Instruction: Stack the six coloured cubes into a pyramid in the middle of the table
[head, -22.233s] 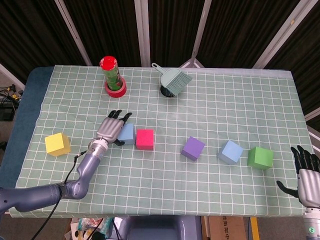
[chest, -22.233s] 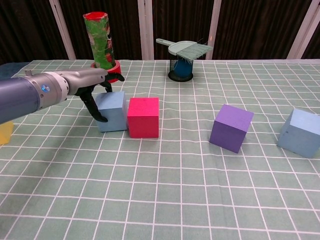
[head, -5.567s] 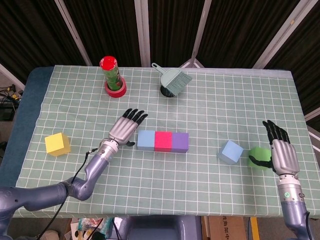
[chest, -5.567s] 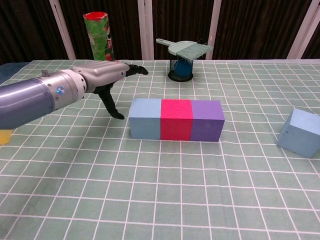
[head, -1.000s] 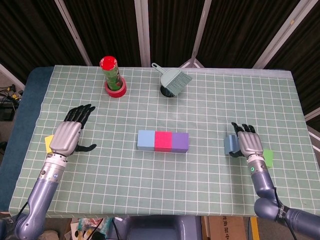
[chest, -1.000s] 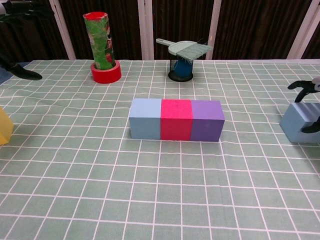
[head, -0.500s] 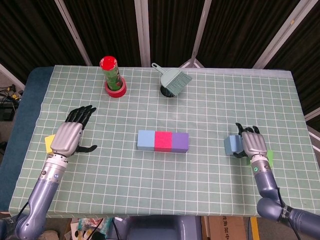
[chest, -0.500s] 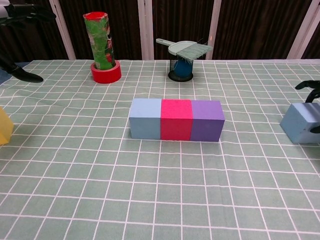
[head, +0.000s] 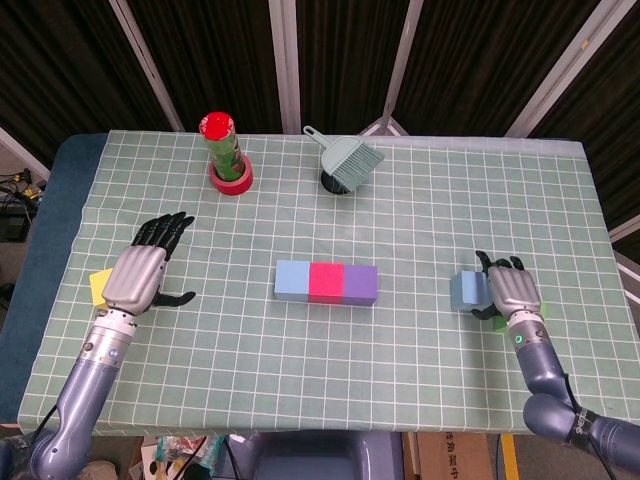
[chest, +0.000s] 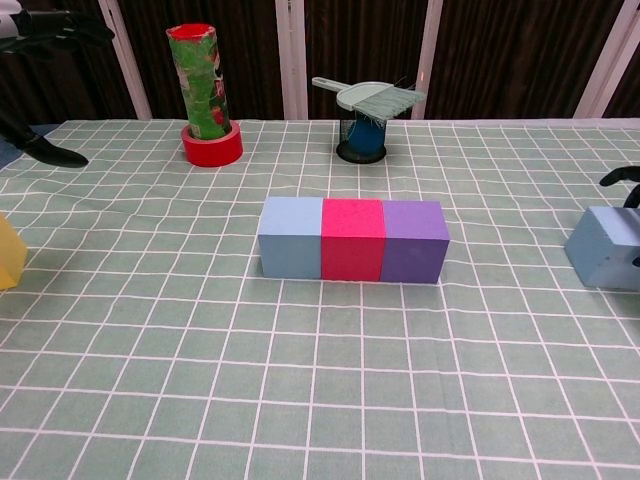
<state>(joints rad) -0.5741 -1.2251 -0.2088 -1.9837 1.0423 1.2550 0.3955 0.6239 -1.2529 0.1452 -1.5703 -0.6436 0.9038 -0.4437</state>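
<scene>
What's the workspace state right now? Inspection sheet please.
Surface: green checked cloth over the table, lying flat.
Job's things: base row of light blue, pink and purple cubes touching, mid-table. Second light blue cube at right. Yellow cube at left, mostly hidden. Green cube barely visible behind the right hand.
Clutter: green can standing in a red tape roll; brush and dustpan on a dark cup.
Hands: left hand above the yellow cube, fingers spread, holding nothing. Right hand against the second light blue cube; grasp unclear.
Cables: nothing seen on the table.
Surroundings: dark curtains, metal frame poles.
</scene>
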